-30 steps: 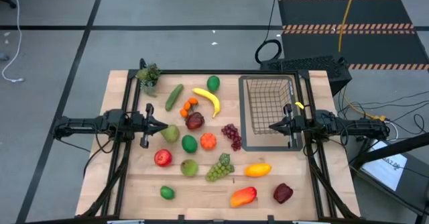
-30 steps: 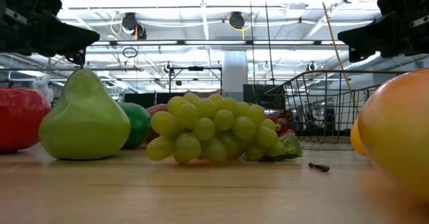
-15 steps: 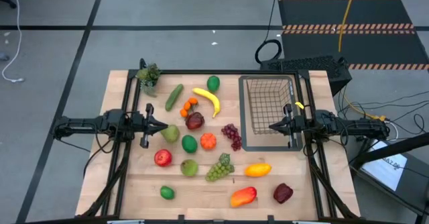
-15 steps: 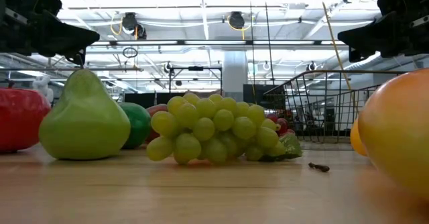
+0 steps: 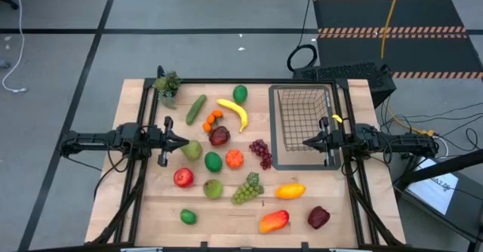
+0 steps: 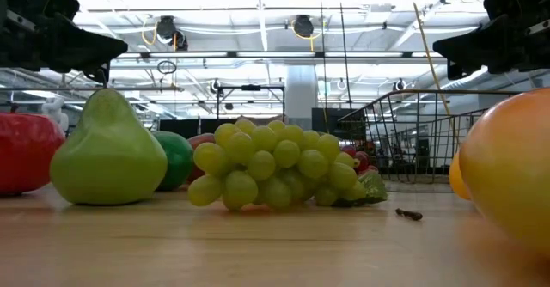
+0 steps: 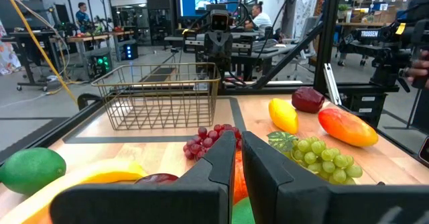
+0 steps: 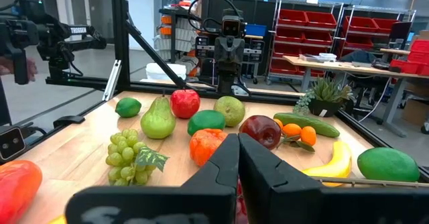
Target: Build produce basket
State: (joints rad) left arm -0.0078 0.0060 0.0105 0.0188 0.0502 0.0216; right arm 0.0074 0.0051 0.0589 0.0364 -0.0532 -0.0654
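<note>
The produce lies spread over the wooden table: a banana (image 5: 234, 113), a cucumber (image 5: 196, 109), purple grapes (image 5: 261, 152), green grapes (image 5: 247, 189), a pear (image 5: 192, 150), a red apple (image 5: 183, 178), a lime (image 5: 188, 216) and a mango (image 5: 274, 221). At the right, the wire basket (image 5: 304, 124) stands with nothing in it on a flat dark tray (image 5: 275, 164). My left gripper (image 5: 183, 140) hangs level and shut at the table's left, just above the pear. My right gripper (image 5: 307, 142) hangs level and shut over the basket's near part. Neither touches anything.
A small potted plant (image 5: 167, 86) stands at the far left corner. Oranges (image 5: 213, 118), a dark red fruit (image 5: 219, 136) and a yellow fruit (image 5: 290, 191) lie among the produce. A black frame rail runs along the table's far edge (image 5: 226, 81).
</note>
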